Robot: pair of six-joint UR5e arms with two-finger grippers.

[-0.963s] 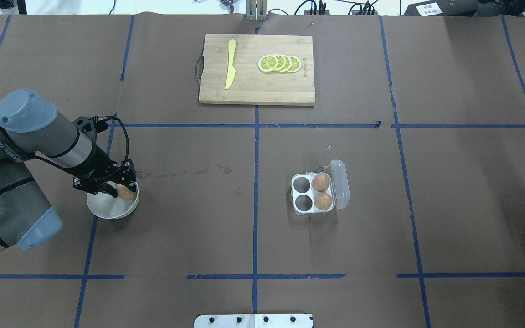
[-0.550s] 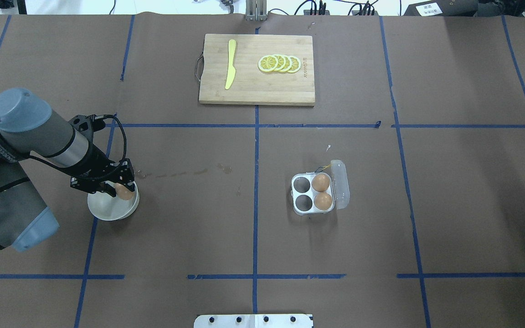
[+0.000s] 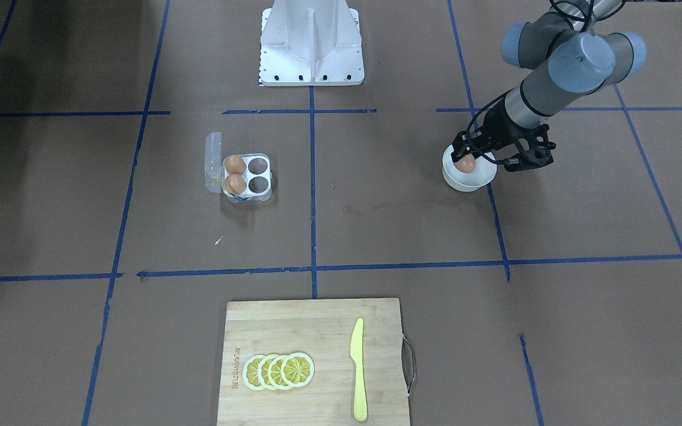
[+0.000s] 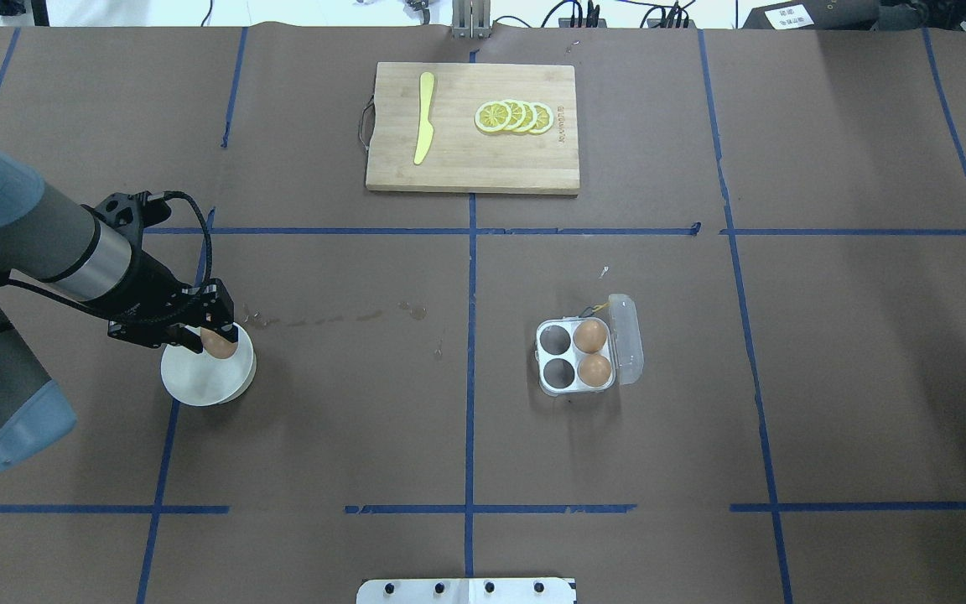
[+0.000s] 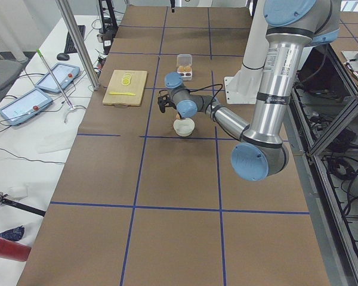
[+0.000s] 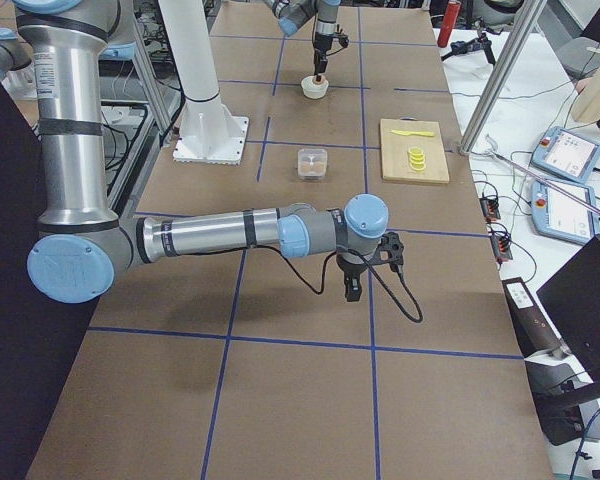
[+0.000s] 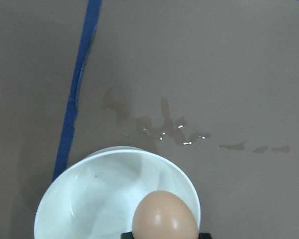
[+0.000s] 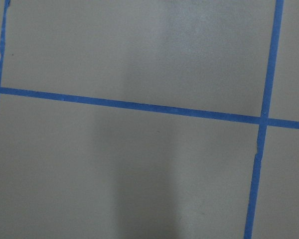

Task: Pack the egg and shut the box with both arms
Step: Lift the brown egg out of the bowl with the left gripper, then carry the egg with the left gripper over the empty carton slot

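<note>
My left gripper [image 4: 215, 339] is shut on a tan-brown egg [image 4: 216, 343] and holds it just above the far rim of a round white bowl [image 4: 196, 379]. The egg also shows in the left wrist view [image 7: 164, 217] over the bowl [image 7: 84, 199], and in the front-facing view [image 3: 466, 164]. The clear four-cell box [image 4: 557, 339] stands right of centre, its lid [image 4: 627, 340] open to the right. Two eggs [image 4: 590, 336] fill its right-hand cells; the left-hand cells are empty. My right gripper [image 6: 352, 290] shows only in the exterior right view; it is open and empty.
A wooden cutting board [image 4: 472, 164] at the back centre carries a yellow knife [image 4: 423, 117] and lemon slices [image 4: 515, 117]. The white base plate [image 4: 466, 590] sits at the near edge. Wet stains [image 4: 324, 319] mark the paper beside the bowl.
My left gripper has risen with the egg, out of the bowl, and drawn slightly left and back. The box and the board have not moved.
</note>
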